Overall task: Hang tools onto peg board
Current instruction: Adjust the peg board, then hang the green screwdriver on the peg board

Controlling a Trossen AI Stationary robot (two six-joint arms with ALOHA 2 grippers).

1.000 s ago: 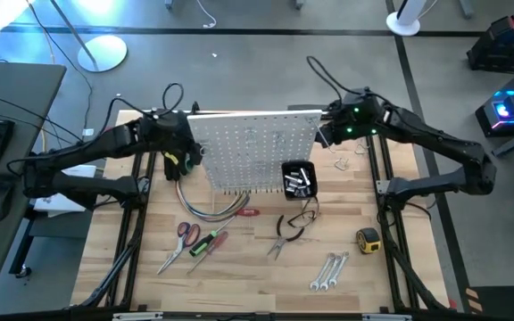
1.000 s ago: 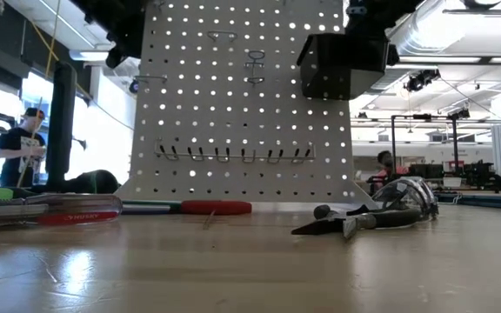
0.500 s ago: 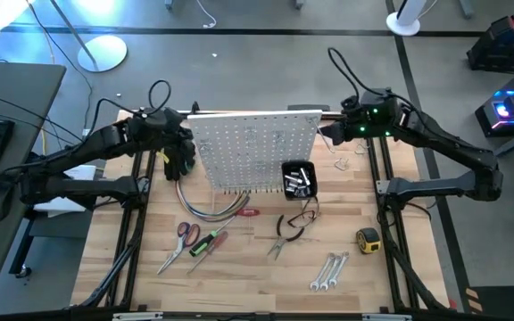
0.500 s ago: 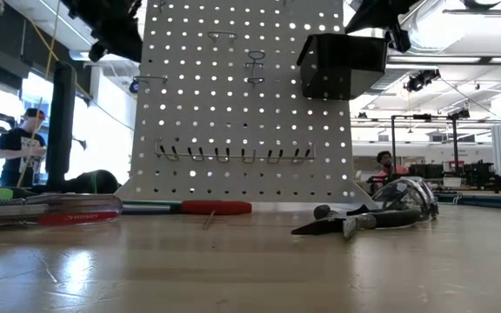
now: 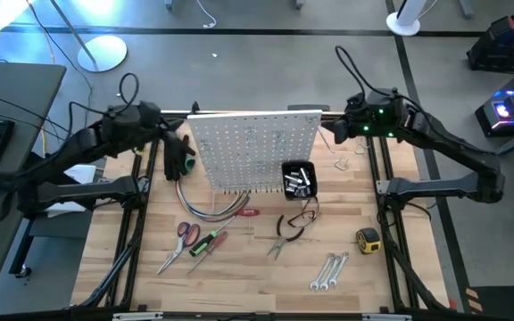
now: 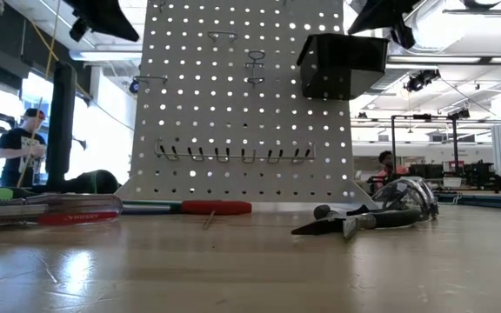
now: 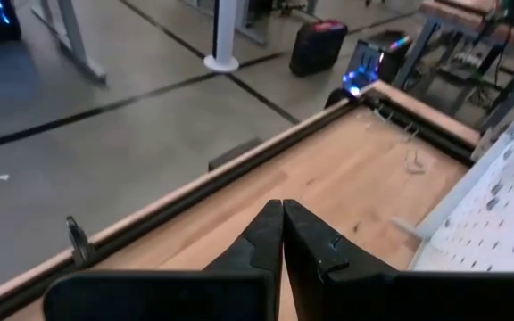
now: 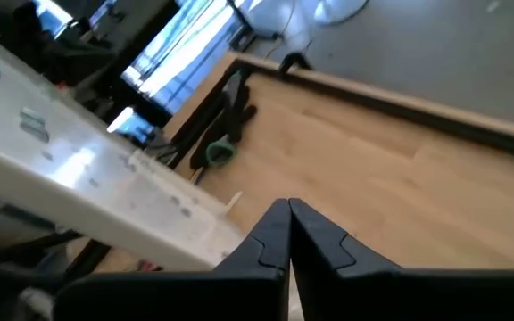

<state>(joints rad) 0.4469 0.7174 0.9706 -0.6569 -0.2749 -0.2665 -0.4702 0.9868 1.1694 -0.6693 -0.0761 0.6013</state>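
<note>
The white peg board (image 5: pixel 252 147) stands upright at mid-table on its base (image 6: pixel 242 196), with bare hooks and a black bin (image 5: pixel 298 179) on its front. My left gripper (image 5: pixel 166 127) hovers shut beside the board's left edge (image 7: pixel 498 214), high above the table. My right gripper (image 5: pixel 334 130) hovers shut off the board's right edge (image 8: pixel 78 169). Neither touches anything. The tools lie on the table in front: red-handled scissors (image 5: pixel 186 234), screwdrivers (image 5: pixel 209 242), pliers (image 5: pixel 284 234), wrenches (image 5: pixel 328 270), and a yellow tape measure (image 5: pixel 368 238).
A curved bundle of cables (image 5: pixel 212 207) lies at the board's foot. A black object with green parts (image 5: pixel 179 158) sits left of the board. Small metal hooks (image 5: pixel 342 163) lie right of it. Black frame rails (image 5: pixel 377 178) run along both table sides.
My left gripper has drawn away from the board's left edge toward the table's left edge and risen. My right gripper has pulled back a little toward the right and risen. Both stay shut. The peg board has kept still.
</note>
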